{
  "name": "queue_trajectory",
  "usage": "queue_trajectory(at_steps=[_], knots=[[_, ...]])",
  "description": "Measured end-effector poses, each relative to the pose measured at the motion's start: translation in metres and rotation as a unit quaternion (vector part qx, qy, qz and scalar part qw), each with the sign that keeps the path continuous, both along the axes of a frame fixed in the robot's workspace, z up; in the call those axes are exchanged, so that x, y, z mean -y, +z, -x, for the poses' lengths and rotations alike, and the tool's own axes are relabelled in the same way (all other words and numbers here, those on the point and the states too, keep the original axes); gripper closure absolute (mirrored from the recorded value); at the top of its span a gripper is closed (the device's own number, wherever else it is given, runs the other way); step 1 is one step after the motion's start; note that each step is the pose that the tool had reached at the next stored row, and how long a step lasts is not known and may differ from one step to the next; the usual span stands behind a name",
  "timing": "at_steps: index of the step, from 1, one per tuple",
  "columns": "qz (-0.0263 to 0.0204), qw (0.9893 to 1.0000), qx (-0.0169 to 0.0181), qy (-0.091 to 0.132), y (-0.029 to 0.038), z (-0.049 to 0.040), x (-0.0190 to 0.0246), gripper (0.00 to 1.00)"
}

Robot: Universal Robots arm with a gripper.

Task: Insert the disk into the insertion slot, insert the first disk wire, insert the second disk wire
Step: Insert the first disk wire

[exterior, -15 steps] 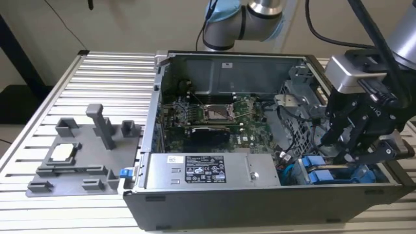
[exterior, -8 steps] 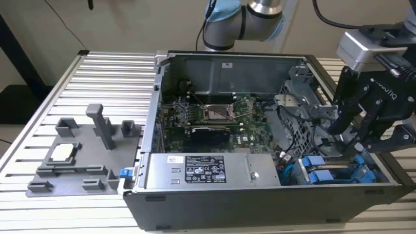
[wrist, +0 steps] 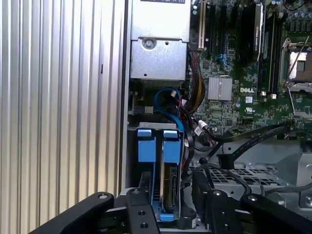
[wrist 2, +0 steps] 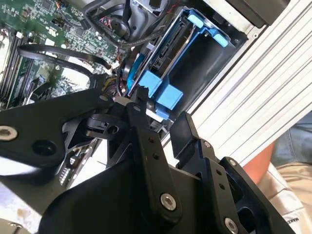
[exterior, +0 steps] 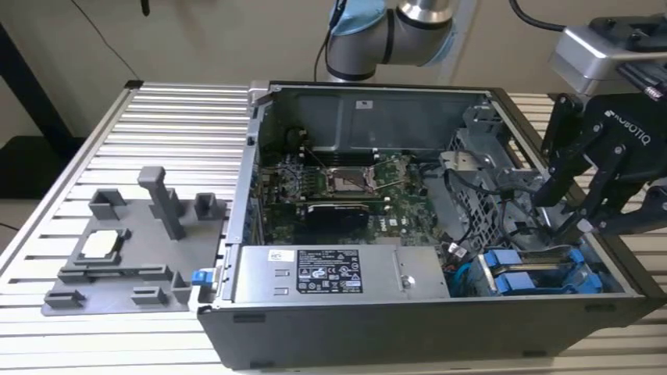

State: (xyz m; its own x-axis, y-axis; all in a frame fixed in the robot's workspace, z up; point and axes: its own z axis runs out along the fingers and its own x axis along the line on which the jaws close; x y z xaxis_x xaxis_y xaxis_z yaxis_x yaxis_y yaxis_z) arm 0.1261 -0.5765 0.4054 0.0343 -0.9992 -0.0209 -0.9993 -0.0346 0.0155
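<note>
Plainly, the disk point(wrist: 169, 187) stands on edge deep in the insertion slot point(wrist: 131, 165) at the corner of the open computer case point(exterior: 417, 332), with its blue carrier's two squeeze tabs point(wrist: 159, 146) facing out of the bay. We see the gripper point(exterior: 563, 217) directly over it. The black fingers point(wrist: 141, 212) are spread, one to each side of the carrier, and pinch nothing. We judge the step in hand to be the final seating of the drive. To do it well, we would keep the carrier square to the bay's walls, press both tabs evenly, and keep the fingers off the loose black cables point(wrist: 243, 141) and the thin blue cable point(wrist: 168, 105) looping just beside the bay. The carrier is smooth, bright plastic, likely springy at the tabs, and the drive's edge is dull metal. Further out lie the green motherboard point(exterior: 344, 183) and the grey power-supply box point(exterior: 333, 273), which is matte sheet metal with a white sticker. The whole case rests on a ribbed aluminium table point(exterior: 177, 133) beside a grey moulded fixture tray point(exterior: 125, 250).
</note>
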Motion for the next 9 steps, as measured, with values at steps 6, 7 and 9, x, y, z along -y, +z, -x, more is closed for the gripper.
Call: queue_trajectory(at_steps=[6,7,9], knots=[[0.0,1.0,0.0,0.0,-0.0002,-0.0043,-0.0002,0.53],[0.0001,1.0,0.0,0.0,-0.0004,-0.0055,-0.0003,0.53],[0.0001,1.0,0.0,0.0,-0.0009,-0.0081,-0.0007,0.53]])
